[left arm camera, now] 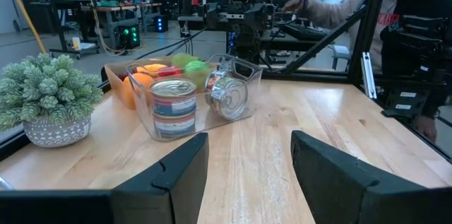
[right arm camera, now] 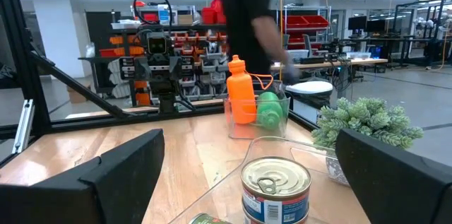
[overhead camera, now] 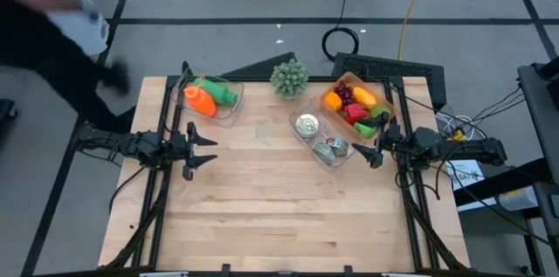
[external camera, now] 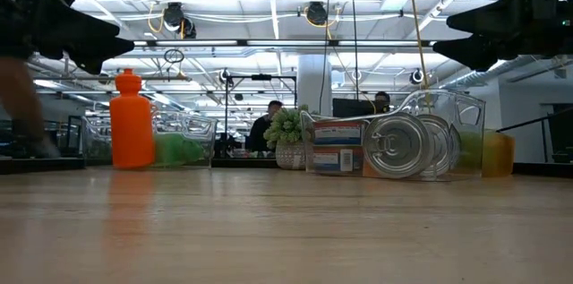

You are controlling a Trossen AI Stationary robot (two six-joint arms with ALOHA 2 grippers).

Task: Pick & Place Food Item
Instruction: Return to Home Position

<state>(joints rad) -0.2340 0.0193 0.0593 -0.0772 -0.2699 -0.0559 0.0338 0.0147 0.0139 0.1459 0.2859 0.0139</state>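
The food sits at the table's far right. A clear bin [overhead camera: 320,138] holds tin cans: two stacked upright [left arm camera: 174,107], two on their sides [left arm camera: 229,95]. Behind it a cardboard tray [overhead camera: 382,89] holds fruit and vegetables [overhead camera: 354,107]. My left gripper [overhead camera: 208,149] hovers open over the table's left side, pointing level toward the right, with nothing between its fingers [left arm camera: 176,174]. My right gripper [overhead camera: 369,152] hovers open at the table's right, pointing left, just short of the can bin. An upright can [right arm camera: 275,187] shows ahead of it, between the finger lines but untouched.
A second clear bin [overhead camera: 229,113] at the far left holds an orange bottle [overhead camera: 199,100] and a green one [overhead camera: 223,93]. A small potted plant [overhead camera: 289,78] stands at the far edge's middle. A person [overhead camera: 61,15] moves beyond the far left corner. Bare wood covers the middle and near half.
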